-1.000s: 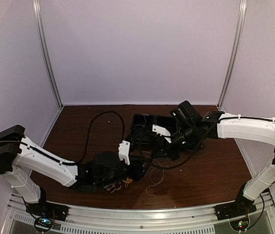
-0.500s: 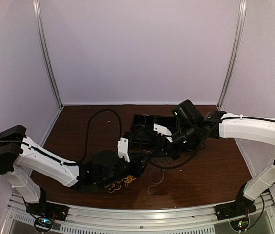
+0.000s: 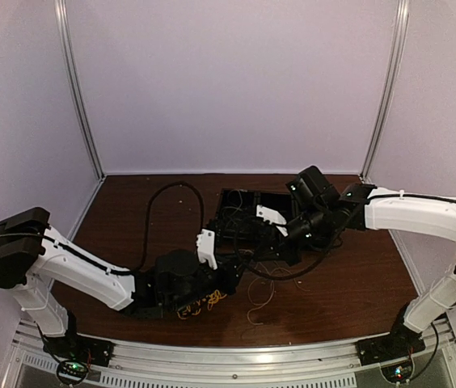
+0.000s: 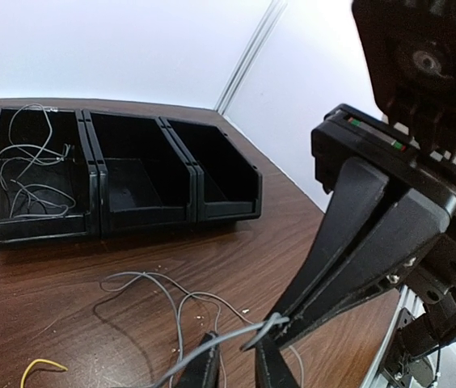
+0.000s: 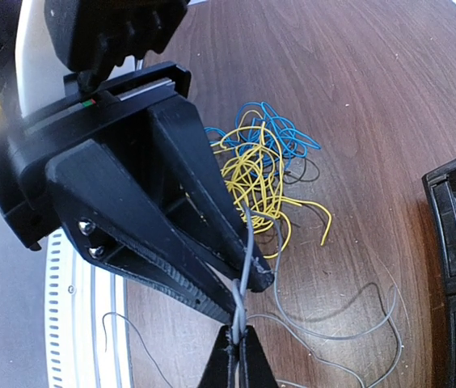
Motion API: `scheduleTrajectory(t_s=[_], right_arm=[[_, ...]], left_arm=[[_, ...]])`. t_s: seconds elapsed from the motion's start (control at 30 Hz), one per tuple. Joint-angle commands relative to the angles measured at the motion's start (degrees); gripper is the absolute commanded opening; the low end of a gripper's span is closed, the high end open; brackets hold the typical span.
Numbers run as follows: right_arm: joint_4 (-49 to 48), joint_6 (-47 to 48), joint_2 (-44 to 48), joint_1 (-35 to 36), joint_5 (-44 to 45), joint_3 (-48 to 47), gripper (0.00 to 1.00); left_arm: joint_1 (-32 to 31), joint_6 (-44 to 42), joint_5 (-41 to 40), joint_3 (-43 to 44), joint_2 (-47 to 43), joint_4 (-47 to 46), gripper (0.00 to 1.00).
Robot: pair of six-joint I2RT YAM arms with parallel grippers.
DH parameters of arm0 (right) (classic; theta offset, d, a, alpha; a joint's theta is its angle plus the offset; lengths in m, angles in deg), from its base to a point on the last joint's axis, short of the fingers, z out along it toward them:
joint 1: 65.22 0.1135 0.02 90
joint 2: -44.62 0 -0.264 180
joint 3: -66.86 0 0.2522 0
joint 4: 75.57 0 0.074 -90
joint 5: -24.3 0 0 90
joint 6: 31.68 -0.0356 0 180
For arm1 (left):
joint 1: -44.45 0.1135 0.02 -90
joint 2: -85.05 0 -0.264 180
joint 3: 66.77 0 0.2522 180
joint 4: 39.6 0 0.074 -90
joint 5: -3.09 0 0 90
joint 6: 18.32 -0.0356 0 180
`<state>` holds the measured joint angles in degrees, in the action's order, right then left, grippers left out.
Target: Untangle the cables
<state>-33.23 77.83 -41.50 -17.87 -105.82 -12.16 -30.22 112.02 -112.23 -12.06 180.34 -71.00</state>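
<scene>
The right gripper (image 5: 238, 335) clamps a thin pale grey cable (image 5: 244, 267) that rises toward twelve o'clock. The left gripper (image 5: 252, 293), narrowly parted, straddles it.

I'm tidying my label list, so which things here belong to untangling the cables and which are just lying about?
Job: grey cable, pinched by the right gripper; yellow cables; blue cables.
Lying about: black three-bay bin, with grey wires in one end bay; thick black arm cable.
</scene>
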Motion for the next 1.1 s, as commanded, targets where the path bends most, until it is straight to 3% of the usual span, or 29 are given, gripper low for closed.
scheduleTrajectory(t_s=[0.0, 0.27, 0.63, 0.83, 1.03, 1.07], right_arm=[[-0.1, 0.4, 2.0, 0.3, -3.0, 0.5, 0.00], [-0.1, 0.7, 1.6, 0.3, -3.0, 0.6, 0.00], [0.1, 1.3, 2.1, 0.5, -3.2, 1.2, 0.00], [-0.1, 1.5, 2.9, 0.5, -3.9, 0.9, 0.00], [2.9, 3.9, 3.8, 1.2, -8.4, 0.7, 0.00], [3.9, 4.9, 3.9, 1.5, -8.6, 0.9, 0.06]], left_arm=[[1.1, -0.7, -1.1, 1.4, 1.3, -5.1, 0.17], [1.7, -3.2, 4.3, 1.7, 2.8, -11.4, 0.21], [4.8, 1.4, 7.1, -1.2, 3.8, -18.7, 0.08], [4.9, 1.3, 7.1, 3.0, 5.9, -12.7, 0.00], [4.9, 6.2, -3.1, 4.5, 6.3, -3.3, 0.00], [4.9, 6.8, -4.0, 3.6, 6.1, -4.5, 0.00]])
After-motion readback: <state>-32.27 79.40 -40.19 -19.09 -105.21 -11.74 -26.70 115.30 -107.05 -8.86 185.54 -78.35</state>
